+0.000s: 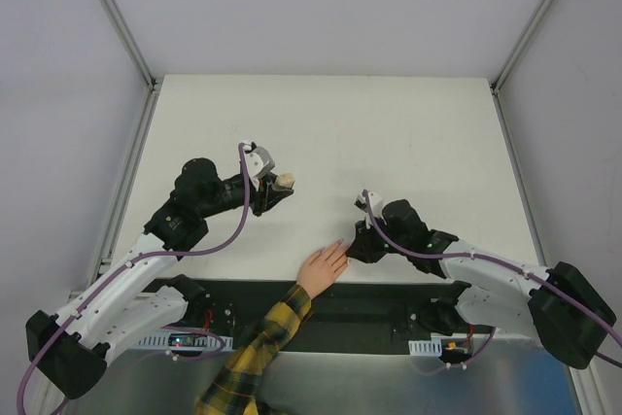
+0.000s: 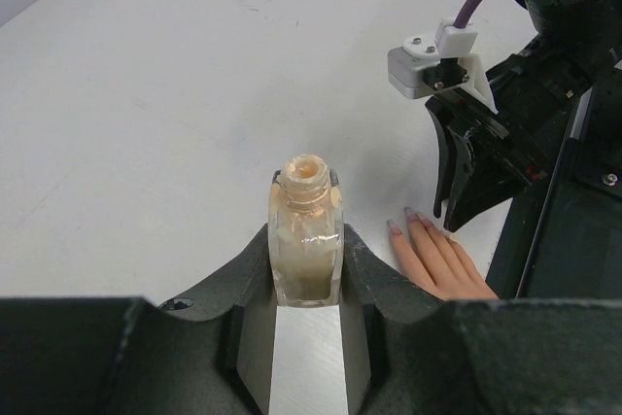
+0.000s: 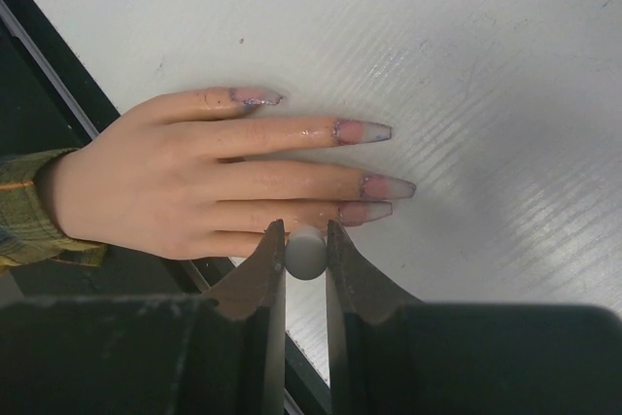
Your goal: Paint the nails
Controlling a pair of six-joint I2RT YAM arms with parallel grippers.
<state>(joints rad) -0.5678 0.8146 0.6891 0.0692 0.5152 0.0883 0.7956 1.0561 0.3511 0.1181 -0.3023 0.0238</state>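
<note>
Four nails [image 3: 364, 130] beyond the right gripper [image 3: 304, 232] (pinching a white knob [image 3: 306, 256]) look tinted, patchy; left gripper [image 2: 306, 238] clamps the open bottle [image 2: 307, 264].

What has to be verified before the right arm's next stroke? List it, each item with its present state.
1. Small beige glass bottle gripped in left gripper: ok.
2. Bottle neck uncapped: ok.
3. Round white cap pinched in right gripper: ok.
4. Light-skinned hand flat on white table: ok.
5. Brush tip over a long pinkish nail: cannot tell, brush hidden.
6. Paint on brush: cannot tell.
</note>
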